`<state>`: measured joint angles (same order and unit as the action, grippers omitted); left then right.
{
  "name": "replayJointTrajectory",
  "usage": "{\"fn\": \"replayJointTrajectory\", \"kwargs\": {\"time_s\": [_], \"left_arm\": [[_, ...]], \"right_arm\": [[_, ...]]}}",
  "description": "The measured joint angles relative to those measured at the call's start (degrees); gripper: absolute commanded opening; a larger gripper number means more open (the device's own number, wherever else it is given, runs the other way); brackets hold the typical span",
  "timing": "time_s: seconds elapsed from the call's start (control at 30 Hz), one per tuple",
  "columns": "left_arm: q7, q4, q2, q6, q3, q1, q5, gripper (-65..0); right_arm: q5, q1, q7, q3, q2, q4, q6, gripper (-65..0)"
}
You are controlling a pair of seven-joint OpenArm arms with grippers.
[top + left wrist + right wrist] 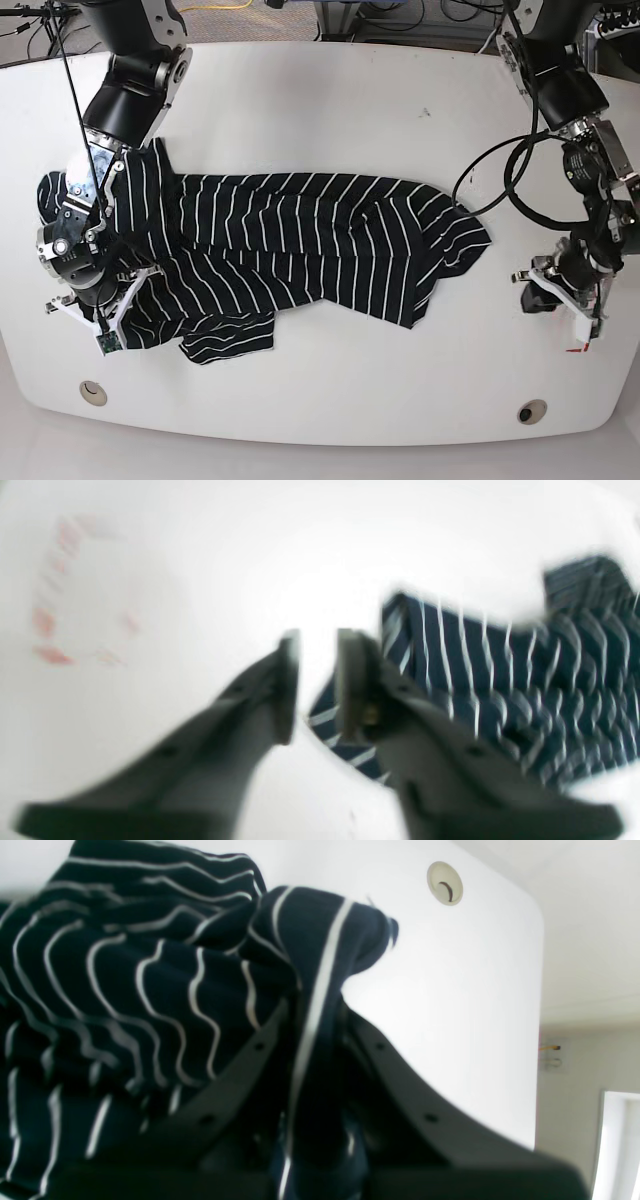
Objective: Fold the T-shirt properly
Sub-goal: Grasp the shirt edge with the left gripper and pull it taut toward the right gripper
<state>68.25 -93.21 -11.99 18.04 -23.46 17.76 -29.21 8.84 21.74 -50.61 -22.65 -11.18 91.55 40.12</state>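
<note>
The right gripper pinches a fold of the soft black white-striped fabric T-shirt, which spreads rumpled across the white table. The left gripper, jaws slightly parted and holding nothing, hangs just off the shirt's opposite end.

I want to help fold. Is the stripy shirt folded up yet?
Not yet. The T-shirt lies spread and rumpled across the table, one end pinched in the right gripper.

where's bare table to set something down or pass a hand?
Free: the wide strip of table behind the T-shirt, the front strip between the two grommets, and the gap between the shirt's edge and the left gripper. Crowded: where the right gripper clamps bunched fabric.
</note>
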Motion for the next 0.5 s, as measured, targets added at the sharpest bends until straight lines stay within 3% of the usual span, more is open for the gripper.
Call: {"fn": "replayJointTrajectory", "kwargs": {"time_s": [0.07, 0.17, 0.33, 0.5], "left_arm": [[0.1, 2.5, 0.2, 0.0, 0.0, -0.2, 0.3, -29.6], [0.6, 6.0, 0.5, -0.7, -0.5, -0.8, 1.2, -21.0], [0.3, 10.2, 1.6, -7.7, -0.1, -1.6, 0.4, -19.4], [0.0, 12.8, 2.1, -7.7, 0.0, -3.5, 0.0, -19.3]], "right_arm": [[0.0, -0.4, -0.3, 0.0, 0.3, 0.0, 0.0, -65.0], [-0.7, -1.7, 0.1, 0.3, 0.7, -0.1, 0.0, -65.0], [-0.7, -2.8, -0.4, 0.1, 1.0, -0.3, 0.0, -65.0], [-0.2, -2.6, -0.4, 0.0, 1.3, -0.4, 0.0, -65.0]]}}
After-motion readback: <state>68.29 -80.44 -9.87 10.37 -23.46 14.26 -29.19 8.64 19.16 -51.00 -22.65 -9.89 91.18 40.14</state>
